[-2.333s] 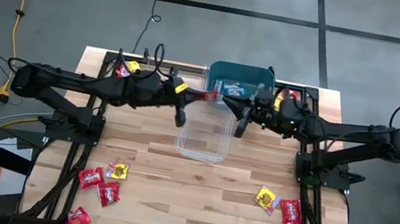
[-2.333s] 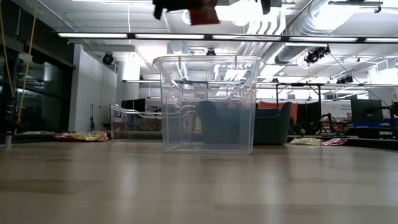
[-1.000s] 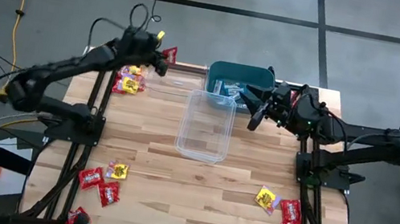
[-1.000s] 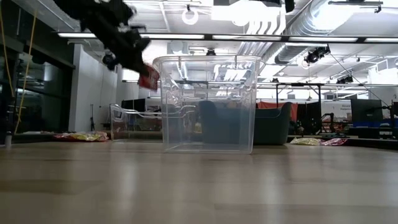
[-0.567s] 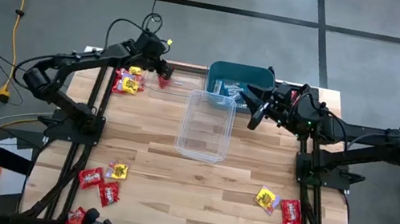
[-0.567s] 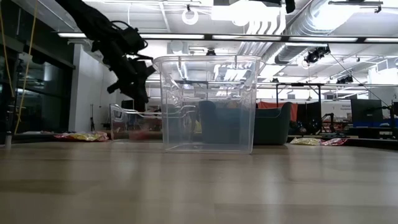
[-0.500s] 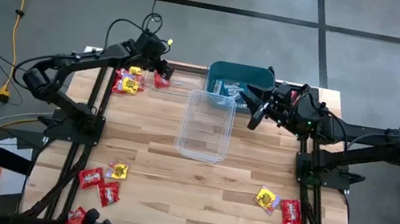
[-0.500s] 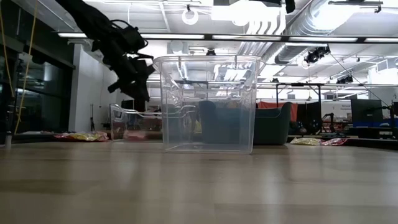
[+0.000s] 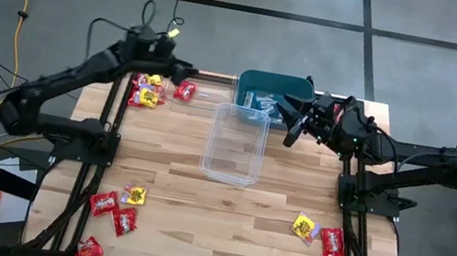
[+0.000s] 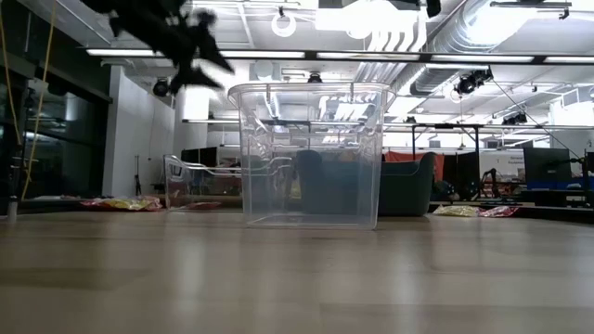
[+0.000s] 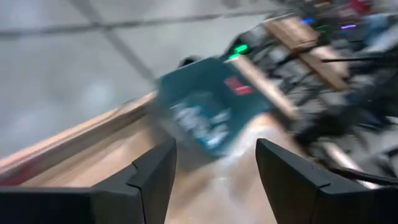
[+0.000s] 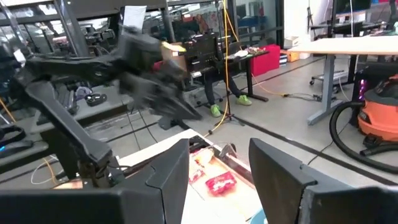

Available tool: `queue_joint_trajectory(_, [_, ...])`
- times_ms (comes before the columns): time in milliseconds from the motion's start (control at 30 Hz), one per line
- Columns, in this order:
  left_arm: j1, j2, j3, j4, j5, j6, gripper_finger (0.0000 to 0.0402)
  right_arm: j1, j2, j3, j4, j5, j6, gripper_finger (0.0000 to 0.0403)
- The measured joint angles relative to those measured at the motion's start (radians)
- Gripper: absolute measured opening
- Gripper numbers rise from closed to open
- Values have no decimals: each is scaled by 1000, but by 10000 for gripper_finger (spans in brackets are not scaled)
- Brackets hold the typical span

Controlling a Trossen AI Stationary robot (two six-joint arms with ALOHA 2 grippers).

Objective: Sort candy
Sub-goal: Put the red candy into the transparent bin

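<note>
My left gripper (image 9: 184, 70) hangs open and holds nothing above the table's far left; it also shows in the low view (image 10: 200, 46) and its wrist view (image 11: 214, 186). Below it a red candy (image 9: 184, 91) lies in a clear tub beside a heap of red and yellow candy (image 9: 147, 92). More candy lies near left (image 9: 117, 206) and near right (image 9: 325, 254), and light blue candy (image 9: 264, 103) sits in the teal bin (image 9: 278, 84). My right gripper (image 9: 290, 125) waits open and holds nothing beside that bin (image 12: 217, 186).
A clear tub (image 9: 235, 144) stands upright at the table's middle, just in front of the teal bin. A second clear tub (image 10: 197, 181) shows behind it in the low view. Bare wood lies between the tub and the near candy groups.
My left gripper, shut on a red candy in the air, went down toward the far left heap and opened. The candy dropped and now lies in the second clear tub beside the heap. The gripper then rose and turned.
</note>
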Motion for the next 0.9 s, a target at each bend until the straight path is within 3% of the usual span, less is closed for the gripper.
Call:
queue_joint_trajectory(167, [-162, -172, -9, 42, -48, -8, 209, -7, 0, 0, 10, -12, -10, 162])
queue_joint_trajectory(267, [-295, -243, -27, 109, -116, -6, 209, -25, 0, 0, 8, -77, 4, 162])
queue_joint_trajectory(567, [-697, -260, -145, 435, -399, 73, 209, -68, 0, 0, 9, -355, 60, 162])
queue_joint_trajectory(733, [-793, -219, -221, 568, -490, 72, 209, -64, 0, 0, 15, -375, 59, 162])
queue_joint_trajectory(900, [-796, -211, -226, 583, -539, 72, 209, -64, 0, 0, 16, -374, 59, 162])
